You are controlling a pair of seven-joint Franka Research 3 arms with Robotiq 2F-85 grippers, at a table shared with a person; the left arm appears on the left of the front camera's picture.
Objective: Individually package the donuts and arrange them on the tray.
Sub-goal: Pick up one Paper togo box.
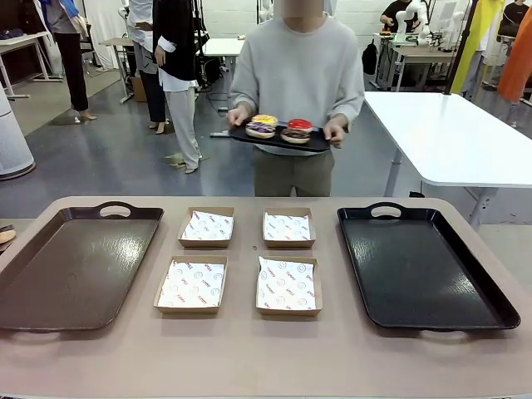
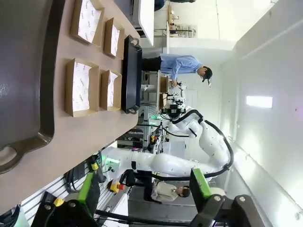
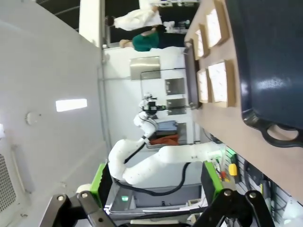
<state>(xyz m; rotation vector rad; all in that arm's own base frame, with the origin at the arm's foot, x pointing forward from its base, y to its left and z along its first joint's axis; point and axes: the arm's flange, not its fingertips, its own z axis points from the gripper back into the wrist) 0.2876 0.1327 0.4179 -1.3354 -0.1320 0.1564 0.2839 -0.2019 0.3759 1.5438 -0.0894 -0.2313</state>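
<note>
Grippers first: left gripper [image 2: 144, 189] spread wide, nothing between the green pads; right gripper [image 3: 154, 182] likewise wide apart and empty. Both well apart from the boxes.

Outward, on the table [image 1: 249, 357]: four open boxes [image 1: 192, 283] with paper liners, set two by two at the middle. Brown tray [image 1: 75, 266] along the left edge, black tray [image 1: 424, 266] along the right edge, both bare.

Beyond the far edge: person standing, hands [image 1: 335, 130] gripping a small serving tray [image 1: 320, 143] at waist height. All four donuts [image 1: 279, 129] on that serving tray, packed close: yellow and red behind, purple-drizzled and chocolate in front. Nowhere near either gripper; none boxed yet.

Judged step: hand-over not begun, packaging at zero.

To do it well:
- Wait for the serving tray to settle on the table.
- Take one donut at a time and close gently across the ring to spare the glaze.
- Lower it flat onto a liner, one per box.

Likely risk: nudging a neighbouring donut during the pick.
</note>
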